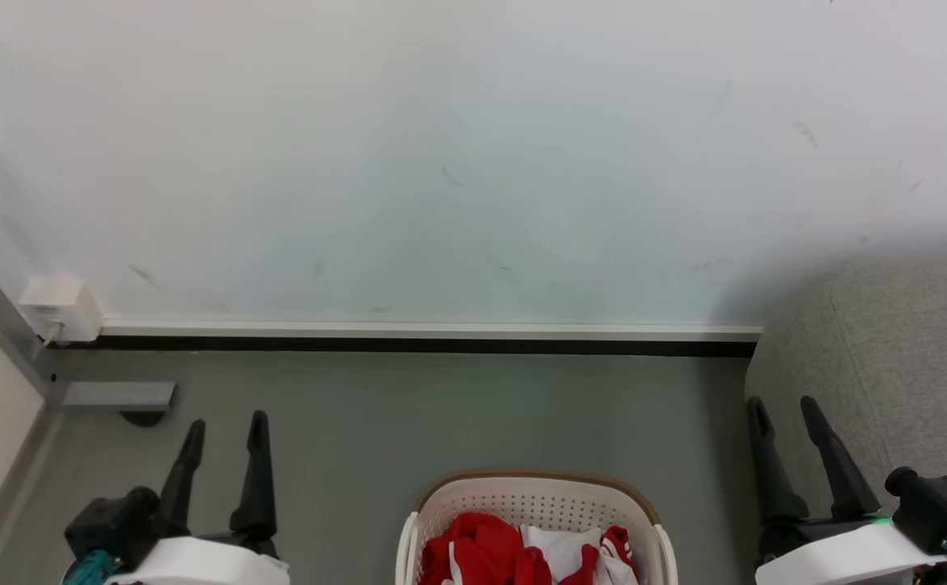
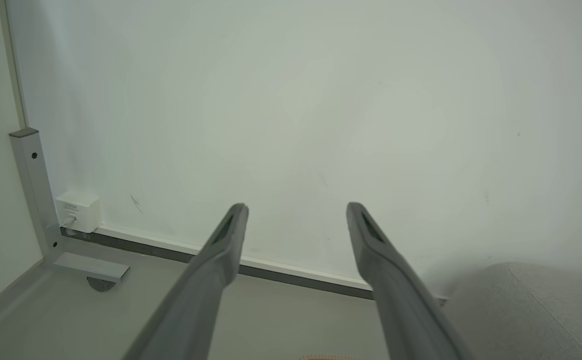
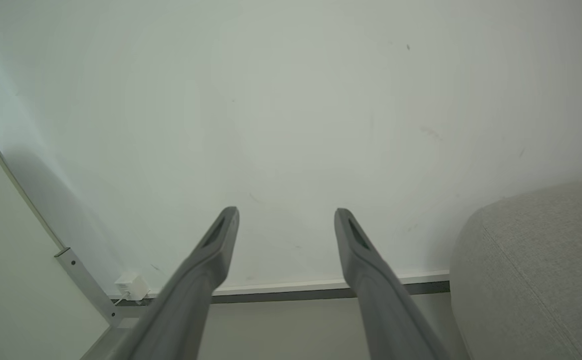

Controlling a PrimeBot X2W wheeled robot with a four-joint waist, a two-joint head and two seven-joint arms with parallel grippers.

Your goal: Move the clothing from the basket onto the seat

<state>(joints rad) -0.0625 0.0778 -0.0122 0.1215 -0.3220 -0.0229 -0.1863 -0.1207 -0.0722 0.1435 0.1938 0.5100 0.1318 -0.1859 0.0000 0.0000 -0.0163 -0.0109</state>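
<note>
White box [image 1: 58, 309] on wall at 9 o'clock. Seat [image 1: 888, 366] at 3 o'clock. Clothing [image 1: 489, 556] inside basket [image 1: 534, 491] at 6 o'clock. Left gripper [image 1: 227, 422], right gripper [image 1: 782, 404]: fingers parted, holding nothing.

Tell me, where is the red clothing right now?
In the head view, the red clothing lies in the basket at bottom centre, on the floor between the left gripper and right gripper; the grey seat stands to its right.
</note>
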